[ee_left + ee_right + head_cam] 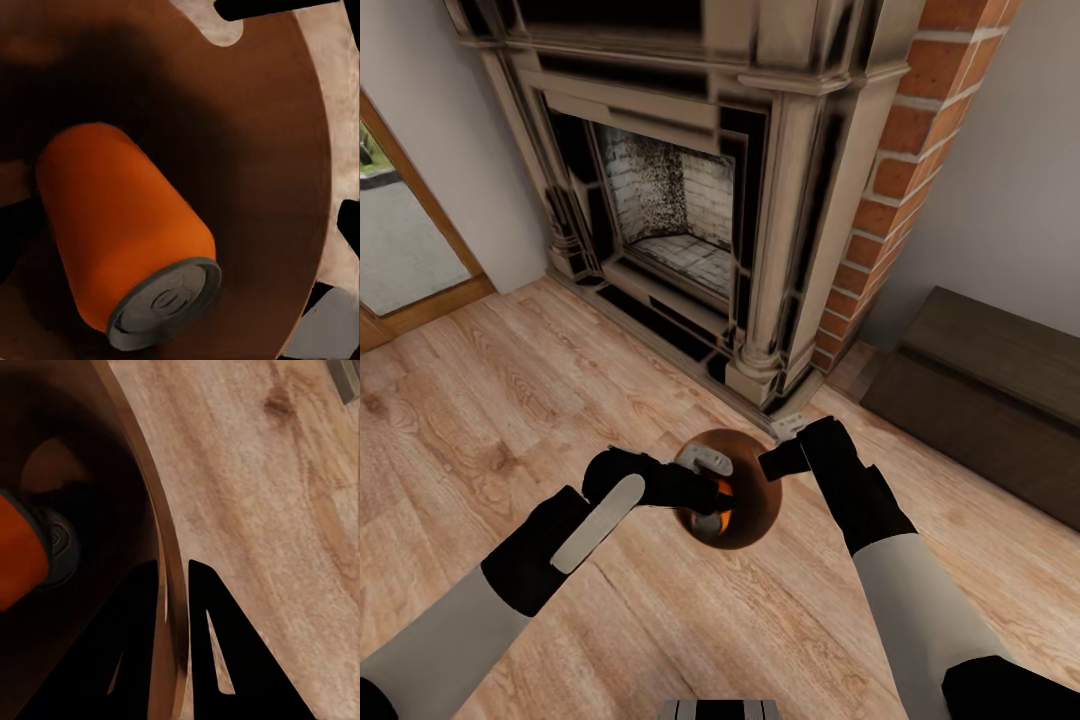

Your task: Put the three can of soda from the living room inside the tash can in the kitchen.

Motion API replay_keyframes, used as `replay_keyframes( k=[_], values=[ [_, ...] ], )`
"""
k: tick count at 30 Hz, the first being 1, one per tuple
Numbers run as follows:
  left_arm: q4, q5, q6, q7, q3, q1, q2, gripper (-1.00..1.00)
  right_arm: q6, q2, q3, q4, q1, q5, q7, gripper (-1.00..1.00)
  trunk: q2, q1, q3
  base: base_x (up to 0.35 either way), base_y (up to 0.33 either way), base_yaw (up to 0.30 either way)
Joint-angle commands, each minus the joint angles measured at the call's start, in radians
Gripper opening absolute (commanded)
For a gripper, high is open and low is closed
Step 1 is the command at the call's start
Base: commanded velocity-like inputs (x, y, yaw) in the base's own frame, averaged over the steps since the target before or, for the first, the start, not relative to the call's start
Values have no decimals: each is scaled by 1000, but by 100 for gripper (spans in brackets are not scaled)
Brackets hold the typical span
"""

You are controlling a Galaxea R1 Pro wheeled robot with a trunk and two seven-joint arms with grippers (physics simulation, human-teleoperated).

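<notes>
looking down from the head camera, we see both our black grippers meeting at a small round bin with a brown wood-toned inside (752, 505), standing on the light wood plank floor (490, 400) in front of a dark stone-framed fireplace (690, 200).

our right gripper (772, 462) is at the bin's rim. in the right wrist view its two black fingers (217, 652) sit one on each side of the thin bin wall (154, 532), one inside and one outside, closed onto that rim.

our left gripper (705, 495) reaches over the bin's opening from the other side. whether its jaws are parted or closed we cannot tell; its fingers are not clear in the left wrist view.

a small orange cylindrical soda can with a dull grey top (127, 240) lies tilted on its side inside the bin, just below our left gripper and beside the right gripper's inner finger. in the right wrist view the same can (22, 555) shows its grey end facing the gripped wall. from the head view a sliver of orange (724, 505) appears under the left gripper, along with a pale silvery can top (706, 460) near the rim.

a low dark wooden bench (990, 380) sits off beyond our right arm, next to a red brick column (900, 180).
</notes>
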Motion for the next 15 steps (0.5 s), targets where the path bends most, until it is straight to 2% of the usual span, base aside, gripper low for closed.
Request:
replay_keyframes(
  k=[1,4,5,7,8,11,12,14,15],
  values=[
    [-19,1,0,-3,1,1,3,100,5,0,0,0,0,-24,4,-100,0,0,0,0,0,0],
    [-71,8,0,-28,4,13,26,100,5,-1,-1,1,0,-24,4,-100,0,0,0,0,0,0],
    [-97,10,0,-70,5,21,52,100,5,-1,-2,1,0,-24,4,-100,0,0,0,0,0,0],
    [-107,10,0,-106,6,25,70,100,5,-2,-2,2,0,-24,4,-100,0,0,0,0,0,0],
    [-120,11,0,-166,8,28,105,100,5,-2,-3,2,0,-24,4,-100,0,0,0,0,0,0],
    [-135,11,0,-242,16,29,155,100,5,-3,-4,3,0,-24,4,-100,0,0,0,0,0,0],
    [-141,12,0,-298,35,30,188,100,5,-3,-5,4,0,-24,4,-100,0,0,0,0,0,0],
    [-143,12,0,-332,53,31,207,100,5,-4,-6,4,0,-24,4,-100,0,0,0,0,0,0],
    [-145,12,0,-364,72,32,227,100,5,-4,-6,5,0,-24,4,-100,0,0,0,0,0,0]
  ],
)
